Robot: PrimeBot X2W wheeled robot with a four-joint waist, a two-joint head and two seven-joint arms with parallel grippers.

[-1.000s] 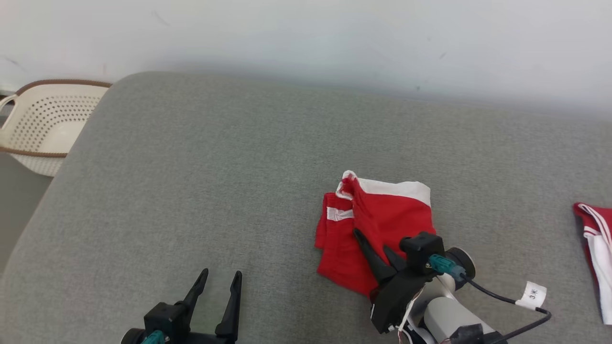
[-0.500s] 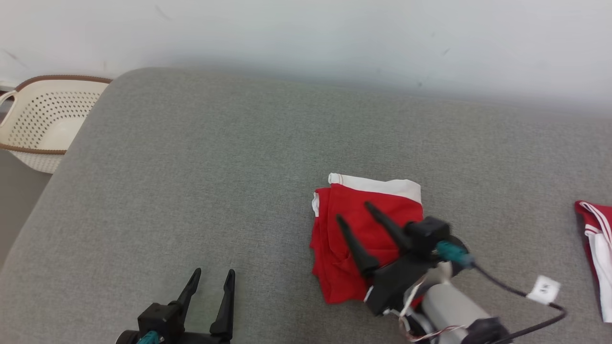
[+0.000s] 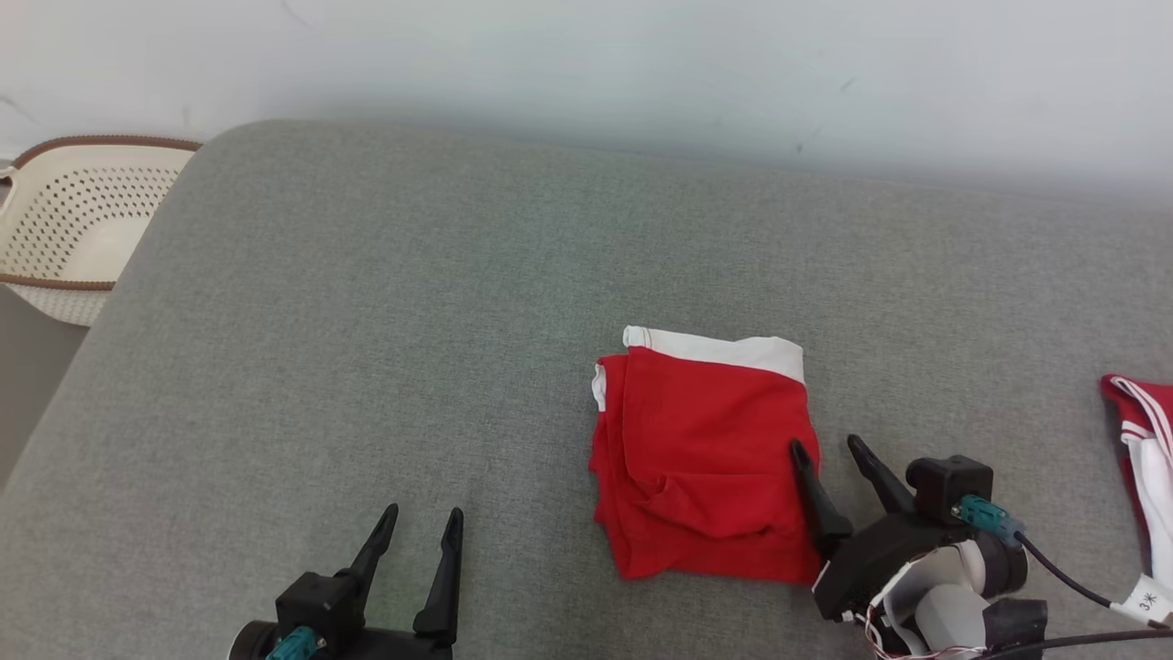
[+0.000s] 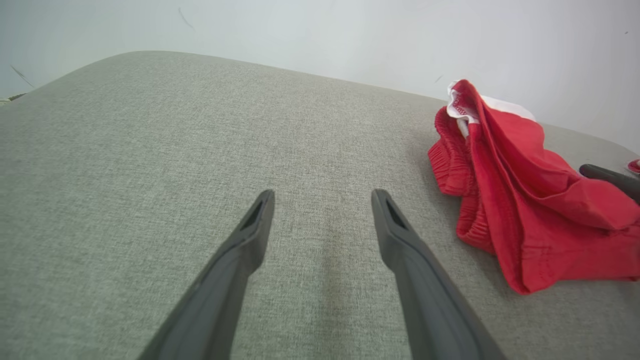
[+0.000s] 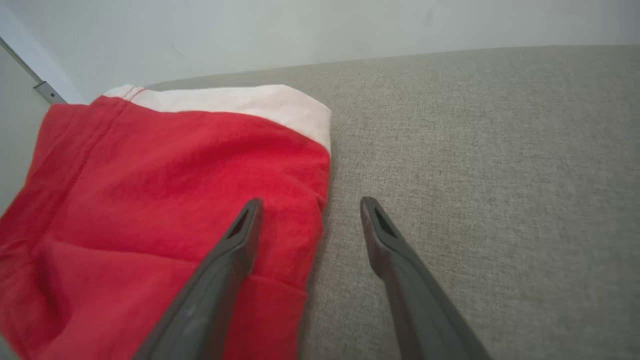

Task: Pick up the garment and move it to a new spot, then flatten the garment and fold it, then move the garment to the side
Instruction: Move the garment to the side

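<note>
While poised at right edge of folded garment (image 3: 701, 458): right gripper (image 3: 824, 443) splayed, empty (left gripper (image 3: 423, 511) splayed too, well apart).

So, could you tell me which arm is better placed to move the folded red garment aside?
Likely the right: the right gripper stands open at the red garment's right edge, while the left gripper sits open over bare cushion, apart from it.

Bright, even light; edges perhaps distorted.
</note>
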